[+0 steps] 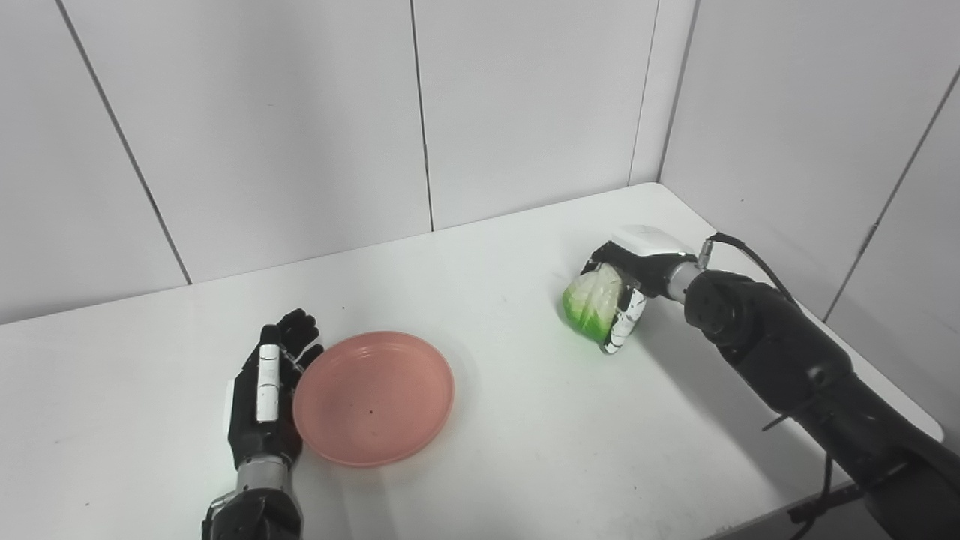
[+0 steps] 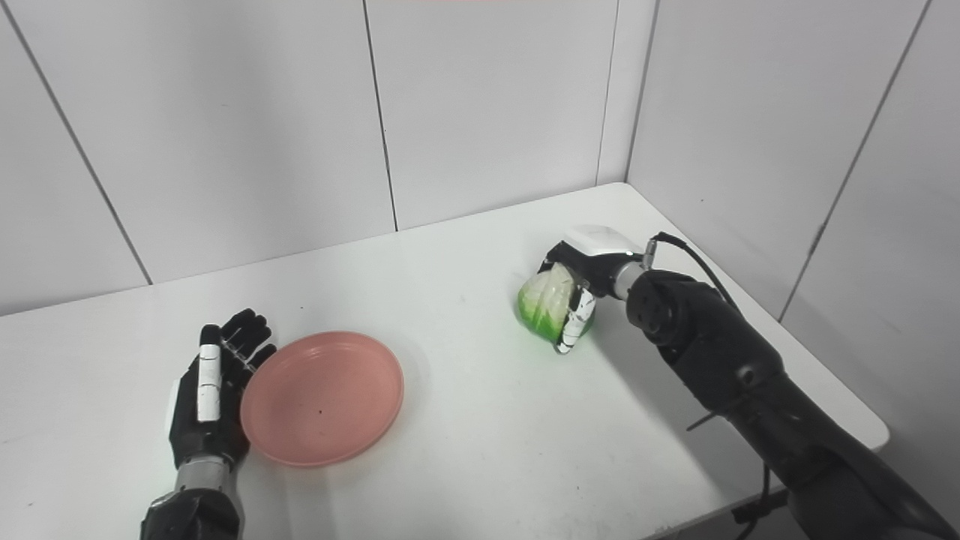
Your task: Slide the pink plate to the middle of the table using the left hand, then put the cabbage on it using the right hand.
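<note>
A pink plate (image 1: 373,397) lies flat on the white table (image 1: 510,420), left of the middle. My left hand (image 1: 268,390) is part shut, fingers partly curled, its palm side against the plate's left rim. A green and white cabbage (image 1: 592,300) is at the right of the table. My right hand (image 1: 626,289) is shut on the cabbage, fingers wrapped over its right side, at or just above the table top. The same scene shows in the right eye view, with the plate (image 2: 321,397) and the cabbage (image 2: 546,304).
White wall panels (image 1: 300,112) close the table at the back and right. The table's right edge (image 1: 885,375) runs close under my right arm. A cable (image 1: 750,259) loops off the right wrist.
</note>
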Controlling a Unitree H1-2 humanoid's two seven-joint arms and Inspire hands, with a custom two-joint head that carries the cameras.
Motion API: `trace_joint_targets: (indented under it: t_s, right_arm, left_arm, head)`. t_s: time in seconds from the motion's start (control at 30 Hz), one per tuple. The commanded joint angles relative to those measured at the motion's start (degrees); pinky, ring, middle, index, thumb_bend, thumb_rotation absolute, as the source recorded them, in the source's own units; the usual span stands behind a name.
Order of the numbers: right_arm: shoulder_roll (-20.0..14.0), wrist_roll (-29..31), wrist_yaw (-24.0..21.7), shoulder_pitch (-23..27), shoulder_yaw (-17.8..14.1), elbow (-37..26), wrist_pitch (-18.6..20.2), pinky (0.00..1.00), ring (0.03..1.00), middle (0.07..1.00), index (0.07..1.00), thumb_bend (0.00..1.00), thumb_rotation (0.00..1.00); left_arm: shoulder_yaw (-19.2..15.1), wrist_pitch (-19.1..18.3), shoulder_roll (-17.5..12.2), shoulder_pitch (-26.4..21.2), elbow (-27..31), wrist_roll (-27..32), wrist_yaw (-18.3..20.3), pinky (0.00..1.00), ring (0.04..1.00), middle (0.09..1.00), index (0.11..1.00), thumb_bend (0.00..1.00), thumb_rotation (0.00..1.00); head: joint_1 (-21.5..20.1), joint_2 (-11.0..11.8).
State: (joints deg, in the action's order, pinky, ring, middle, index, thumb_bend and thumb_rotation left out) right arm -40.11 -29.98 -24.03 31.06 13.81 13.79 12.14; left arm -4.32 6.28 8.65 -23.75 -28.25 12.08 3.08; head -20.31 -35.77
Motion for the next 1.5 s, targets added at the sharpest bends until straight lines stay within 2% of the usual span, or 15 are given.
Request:
trace_joint_targets:
  t_s: [0.0,0.2,0.37,0.43,0.53,0.63,0.83,0.97,1.03,1.17,1.3,1.47]
  right_arm:
    - [-2.0,1.8,-1.5,1.6,-1.4,-2.7,-1.4,0.26,0.326,0.43,0.519,0.52,0.0]
    - [-3.1,3.6,-4.5,4.0,-1.9,-5.4,-1.9,0.25,0.319,0.426,0.532,0.52,0.0]
    - [-3.2,5.1,-7.4,6.6,-2.5,-8.3,-1.2,0.25,0.322,0.432,0.528,0.52,0.0]
    - [-2.8,5.4,-8.0,7.5,-2.4,-9.3,-1.4,0.24,0.314,0.422,0.527,0.52,0.0]
    - [-2.1,5.1,-8.8,9.0,-1.5,-10.6,-1.4,0.23,0.296,0.416,0.526,0.52,0.0]
    - [-0.6,4.9,-9.0,10.7,-0.5,-11.5,-1.7,0.22,0.29,0.409,0.522,0.52,0.0]
    - [3.1,5.0,-8.4,14.2,1.6,-11.5,-5.5,0.2,0.274,0.401,0.518,0.52,0.0]
    - [5.9,5.1,-6.9,15.0,1.7,-12.5,-7.4,0.23,0.311,0.414,0.515,0.52,0.0]
    - [7.7,5.3,-6.7,15.3,1.8,-13.3,-7.2,0.27,0.343,0.432,0.509,0.52,0.0]
    - [10.7,4.1,-6.9,15.7,2.4,-14.7,-6.1,0.27,0.347,0.435,0.513,0.52,0.0]
    - [13.6,3.9,-5.9,15.3,2.9,-14.6,-8.1,0.33,0.4,0.466,0.501,0.52,0.0]
    - [15.2,2.2,-5.8,15.7,4.6,-13.9,-9.7,0.37,0.444,0.484,0.488,0.53,0.0]
  left_arm:
    - [0.3,-2.6,0.7,3.2,-2.4,-0.2,-0.5,0.78,0.803,0.756,0.663,0.84,0.75]
    - [0.7,-1.9,1.1,3.0,-3.3,-0.5,-0.4,0.78,0.808,0.765,0.675,0.83,0.76]
    - [1.3,0.4,1.9,2.4,-5.8,-1.9,-1.2,0.74,0.8,0.756,0.661,0.81,0.76]
    - [1.5,0.9,2.2,2.3,-6.4,-2.3,-1.5,0.75,0.805,0.758,0.658,0.81,0.76]
    - [2.0,2.2,2.9,2.0,-7.3,-3.3,-2.1,0.78,0.814,0.76,0.655,0.81,0.77]
    - [2.6,3.4,3.5,1.9,-8.2,-4.5,-3.1,0.76,0.812,0.755,0.65,0.8,0.78]
    - [3.1,4.8,4.7,1.4,-10.0,-6.0,-4.9,0.78,0.809,0.756,0.655,0.82,0.79]
    - [3.6,5.7,5.2,1.2,-11.0,-7.2,-5.7,0.75,0.809,0.756,0.675,0.81,0.79]
    - [3.8,6.1,5.5,1.1,-11.5,-7.6,-5.9,0.74,0.808,0.759,0.667,0.82,0.78]
    - [3.8,6.8,5.7,0.9,-12.5,-8.0,-6.2,0.74,0.809,0.763,0.683,0.83,0.78]
    - [3.7,7.0,5.8,0.9,-12.6,-8.2,-6.3,0.75,0.81,0.762,0.682,0.84,0.79]
    - [3.7,6.9,5.8,0.9,-12.4,-8.5,-6.4,0.74,0.806,0.756,0.668,0.84,0.8]
  head:
    - [0.4,0.0]
    - [3.0,0.2]
    - [8.5,0.0]
    - [9.1,-0.1]
    - [12.2,-0.3]
    - [14.4,-0.3]
    - [17.1,0.1]
    - [18.6,0.3]
    - [19.1,0.4]
    - [19.5,0.5]
    - [19.6,0.4]
    - [19.5,0.4]
